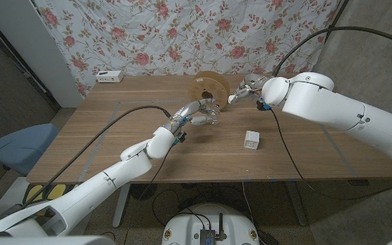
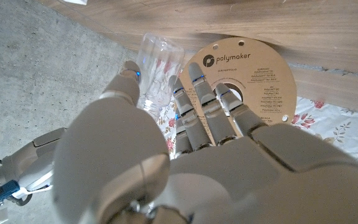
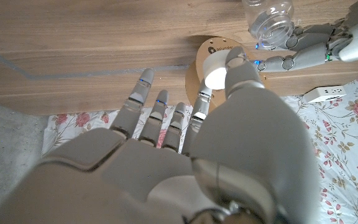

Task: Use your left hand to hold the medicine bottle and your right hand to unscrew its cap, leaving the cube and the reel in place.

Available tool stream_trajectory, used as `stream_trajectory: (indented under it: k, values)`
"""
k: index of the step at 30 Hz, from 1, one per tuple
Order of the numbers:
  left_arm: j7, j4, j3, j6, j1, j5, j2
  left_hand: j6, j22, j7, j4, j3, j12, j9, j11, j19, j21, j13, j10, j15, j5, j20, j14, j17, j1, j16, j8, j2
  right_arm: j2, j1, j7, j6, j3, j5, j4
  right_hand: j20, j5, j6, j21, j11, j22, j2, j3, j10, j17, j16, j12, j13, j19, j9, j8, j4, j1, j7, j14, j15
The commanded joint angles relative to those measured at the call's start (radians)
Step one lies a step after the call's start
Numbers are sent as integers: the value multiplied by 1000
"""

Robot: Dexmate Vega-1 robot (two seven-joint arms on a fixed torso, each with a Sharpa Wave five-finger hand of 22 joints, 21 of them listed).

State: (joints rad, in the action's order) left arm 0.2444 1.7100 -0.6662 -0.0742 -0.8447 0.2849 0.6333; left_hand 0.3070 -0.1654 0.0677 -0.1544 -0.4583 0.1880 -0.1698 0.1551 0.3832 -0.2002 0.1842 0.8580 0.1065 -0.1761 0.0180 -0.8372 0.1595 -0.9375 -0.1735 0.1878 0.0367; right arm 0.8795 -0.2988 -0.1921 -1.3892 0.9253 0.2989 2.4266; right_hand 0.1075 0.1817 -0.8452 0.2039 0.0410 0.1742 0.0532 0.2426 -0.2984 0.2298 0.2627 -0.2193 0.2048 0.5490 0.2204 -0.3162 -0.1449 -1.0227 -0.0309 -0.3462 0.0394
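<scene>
On the wooden table (image 1: 114, 136) in the head view, the left hand (image 1: 194, 114) wraps its fingers around the clear medicine bottle (image 1: 208, 117) near the middle, just in front of the upright reel (image 1: 211, 86), while the right hand (image 1: 248, 90) hovers above and to the right of the bottle with a small white piece, likely the cap (image 1: 232, 99), pinched at its fingertips; the white cube (image 1: 252, 140) sits apart, nearer the front edge. From the left wrist view, the fingers (image 2: 194, 93) curl round the bottle (image 2: 157, 68), close against the reel's face (image 2: 244, 74); any tilt of the held bottle could nudge the reel and roll it. From the right wrist view, the right hand's fingers (image 3: 160, 112) reach out fairly straight and the thumb tip touches a white round piece (image 3: 216, 76), though I cannot tell how firm that pinch is; a loose pinch could drop the cap onto the reel or beside the cube, and a low sweep of the right arm back could brush the cube out of place.
</scene>
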Motion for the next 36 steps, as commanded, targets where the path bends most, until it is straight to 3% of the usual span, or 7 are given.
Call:
stream_trajectory:
  k: [1,6,9,16,23,28,36]
  values:
    - [23,-1,27,-48,-32,-30,8,0,-3,-2,1,4,4,-6,-3,31,-10,5,-4,103,-4,49,8,2,-18,0,-3,-2,2,-18,-46,2,-14,25,-2,-10,4,-16,5,2,4,3,-6,-10,5,5,6,-1,3,3,4,3,7,-5,-3,-1]
    - [37,5,42,-60,-54,-49,7,-6,-4,0,4,7,3,-6,-5,92,-22,6,-13,99,-4,121,17,1,-18,1,-4,-2,8,-36,-54,16,-25,18,-1,-17,4,-18,6,4,4,4,-7,-9,5,5,7,-1,7,2,5,4,9,-6,-4,-7]
    - [35,5,50,-66,-64,-70,5,-8,-4,0,5,8,1,-6,-2,117,-27,6,-19,98,-4,139,21,1,-18,2,-4,-1,10,-46,-60,24,-28,11,2,-17,4,-21,6,4,4,4,-8,-11,5,5,7,-1,7,2,5,4,10,-8,-4,-8]
    - [46,-7,64,-92,-85,-96,3,-12,-4,7,-1,18,0,-6,7,130,-22,6,-28,114,-3,155,55,5,-32,5,-4,2,6,-76,-70,35,-42,-1,-4,-17,4,-23,6,4,4,4,-9,-14,5,5,6,-1,6,2,6,4,12,-6,-3,-10]
    - [95,-14,74,-108,-111,-73,1,-7,-4,18,-2,27,8,-6,12,152,-22,5,-13,117,-3,160,71,10,-44,-1,-2,-3,-4,-69,-79,6,-21,-15,-5,-18,4,-26,6,3,4,4,-12,-17,5,5,6,-1,7,1,6,6,17,-3,-5,-10]
    - [108,-9,82,-108,-128,-68,6,-3,-4,26,-2,42,9,-6,28,113,2,4,-10,117,-1,138,77,12,-53,-6,-1,-3,-11,-69,-87,-3,-12,-22,-10,-18,5,-32,6,2,4,4,-13,-20,5,7,6,-1,8,1,5,6,20,-4,-8,-12]
    - [123,19,98,-76,-162,-61,21,-2,-4,33,1,56,8,-6,41,77,17,3,-9,117,-1,133,82,13,-57,-8,-1,-3,-13,-67,-96,-6,2,-28,-16,-20,5,-36,7,5,4,5,-14,-24,6,8,5,-1,12,1,5,7,23,-4,-12,-17]
